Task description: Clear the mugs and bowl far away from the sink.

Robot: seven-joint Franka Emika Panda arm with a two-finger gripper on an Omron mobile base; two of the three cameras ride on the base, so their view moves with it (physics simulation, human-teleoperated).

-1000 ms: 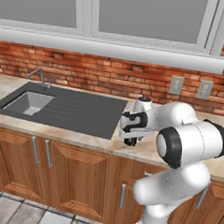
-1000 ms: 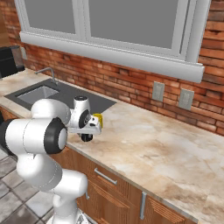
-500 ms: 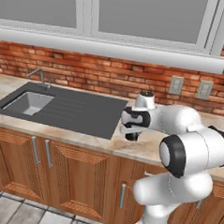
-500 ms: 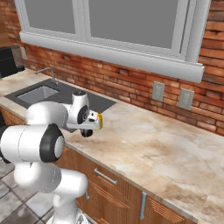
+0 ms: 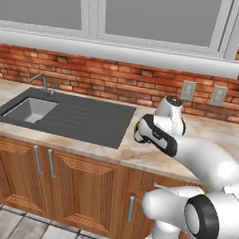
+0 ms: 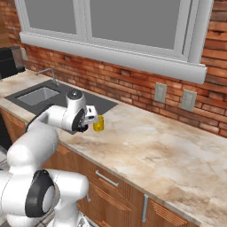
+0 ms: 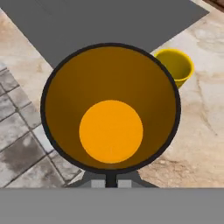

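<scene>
Closing over the last second, the end effector (image 7: 111, 178) now has its fingers pinched together at the near wall of a dark-rimmed mug (image 7: 111, 109) with an orange inside, apparently a rim grip for carrying it off. This mug is at the bench (image 6: 155, 150) front edge beside the sink (image 5: 32, 110) surround. A yellow mug (image 7: 175, 65) stands just beyond.

Counter (image 6: 168, 155): polished beige marble look, mottled. Sink (image 5: 32, 109): matt light-grey basin, dark charcoal ribbed surround, thin metal tap (image 5: 41, 81). Mug (image 7: 175, 65): plain yellow, smooth. Held mug (image 7: 110, 109): smooth orange inside, dark rim. Cabinets (image 5: 57, 180): grained wood, metal handles. Wall (image 6: 133, 88): rough red brick.
</scene>
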